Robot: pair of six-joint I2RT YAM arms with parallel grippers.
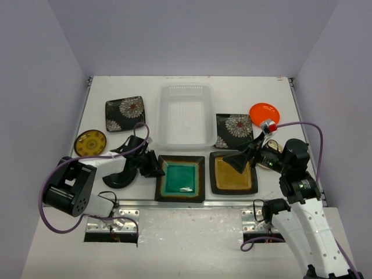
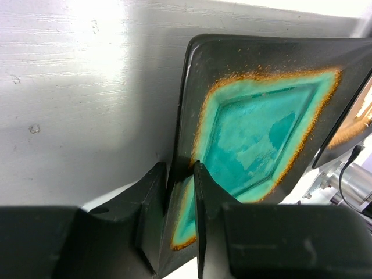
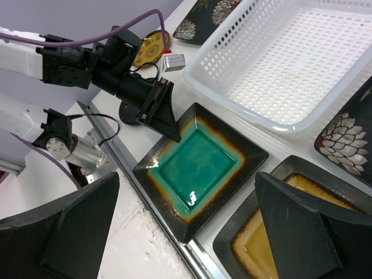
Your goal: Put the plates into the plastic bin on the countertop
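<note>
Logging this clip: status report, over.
Left gripper shut on teal plate edge. Right gripper open, high above amber plate. Plastic bin empty. Nothing blocking.

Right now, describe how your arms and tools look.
The left arm and right arm have white links and black joints, each trailing a looping purple cable. The left tool and right tool are matte black with two broad wedge-shaped fingers.

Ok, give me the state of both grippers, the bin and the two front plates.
left gripper, shut on the rim of the teal plate
right gripper, open, holding nothing
teal plate, flat on countertop, gripped at its left edge
amber plate, flat, untouched
plastic bin, empty
</note>
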